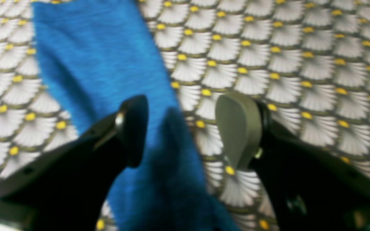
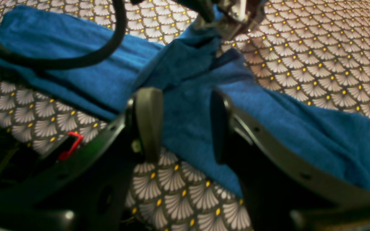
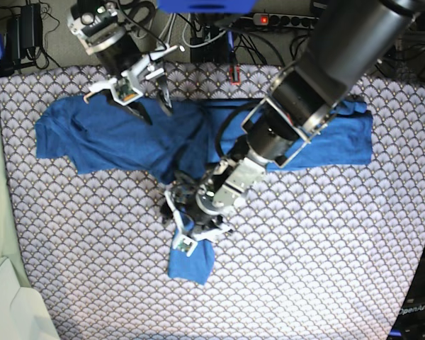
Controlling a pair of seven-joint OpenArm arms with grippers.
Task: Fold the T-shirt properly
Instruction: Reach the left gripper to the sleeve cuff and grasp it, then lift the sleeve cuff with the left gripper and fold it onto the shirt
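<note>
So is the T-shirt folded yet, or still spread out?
Not folded: the T-shirt lies crumpled and sprawled across the table cloth, one strip trailing toward the left tool.

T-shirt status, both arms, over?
Left gripper open above T-shirt strip. Right gripper open over shirt body. Shirt spread, unfolded, on patterned cloth. Nothing obstructing.

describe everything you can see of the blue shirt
The T-shirt is plain medium-blue soft knit, with no print. It lies crumpled and unfolded on the scallop-patterned tablecloth, spread wide across the far half, with one narrow strip trailing toward the near edge. The left gripper, fingers apart, sits over that strip. The right gripper, also open, hovers at the shirt's upper edge.
</note>
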